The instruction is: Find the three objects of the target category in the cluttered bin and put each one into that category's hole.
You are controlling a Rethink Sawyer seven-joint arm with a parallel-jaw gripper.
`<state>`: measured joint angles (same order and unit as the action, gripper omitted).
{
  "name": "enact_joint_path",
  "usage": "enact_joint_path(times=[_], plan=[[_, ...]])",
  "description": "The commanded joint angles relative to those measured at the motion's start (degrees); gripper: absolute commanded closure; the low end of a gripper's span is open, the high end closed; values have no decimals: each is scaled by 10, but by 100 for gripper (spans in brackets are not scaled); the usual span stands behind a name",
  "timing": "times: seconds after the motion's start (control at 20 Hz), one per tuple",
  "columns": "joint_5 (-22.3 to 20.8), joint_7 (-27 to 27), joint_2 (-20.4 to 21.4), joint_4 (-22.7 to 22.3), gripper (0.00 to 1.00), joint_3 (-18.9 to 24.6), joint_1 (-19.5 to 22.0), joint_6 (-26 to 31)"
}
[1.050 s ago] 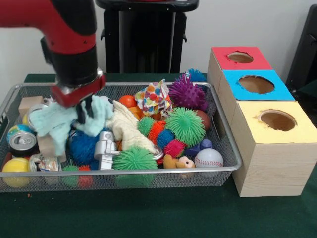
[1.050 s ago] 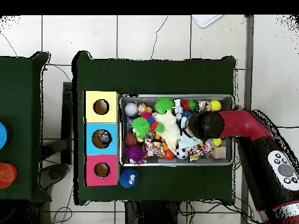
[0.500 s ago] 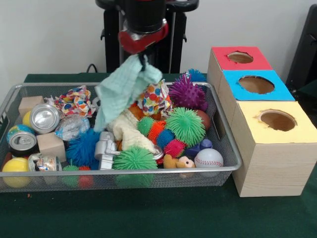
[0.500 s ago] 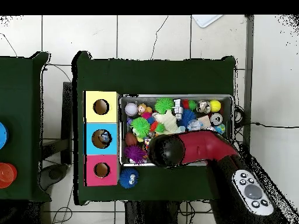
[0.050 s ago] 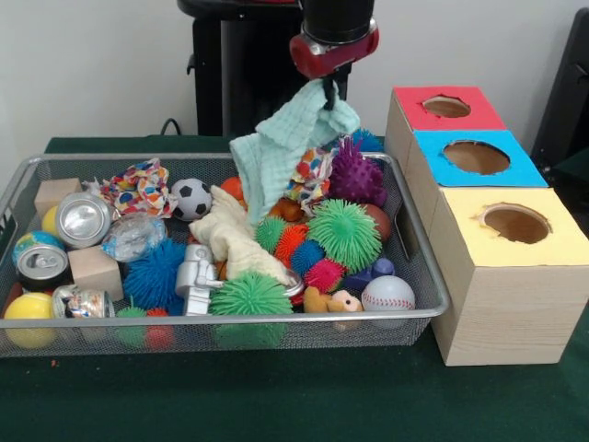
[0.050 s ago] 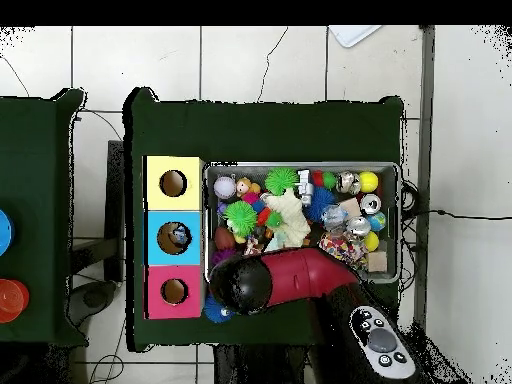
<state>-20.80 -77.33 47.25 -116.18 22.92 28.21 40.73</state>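
The cloth, pale mint green, hangs in the air above the far right part of the bin, pinched at its top corner by the gripper, whose jaws are clamped on it. Its lower folds droop in front of the patterned rag and just above the cream plush. Beside it on the right sits the purple spiky ball, with the large green spiky ball nearer the front. To the right of the bin stand three boxes in a row: the red box farthest, the blue box in the middle, the yellow box nearest. From overhead, the arm covers the bin's lower left corner beside the red box.
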Motion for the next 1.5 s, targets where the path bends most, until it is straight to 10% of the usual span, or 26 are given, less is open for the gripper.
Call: enact_joint_path(times=[0.05,0.3,0.35,0.75,1.5], plan=[[42,-147,-3,-16,100,-32,-11,-16],[53,-158,-34,-3,100,-36,-30,-48],[55,-150,-31,-17,0,-39,-30,-65],[20,-112,-47,-6,0,-50,-12,-122],[-119,144,-100,178,0,1,131,1]])
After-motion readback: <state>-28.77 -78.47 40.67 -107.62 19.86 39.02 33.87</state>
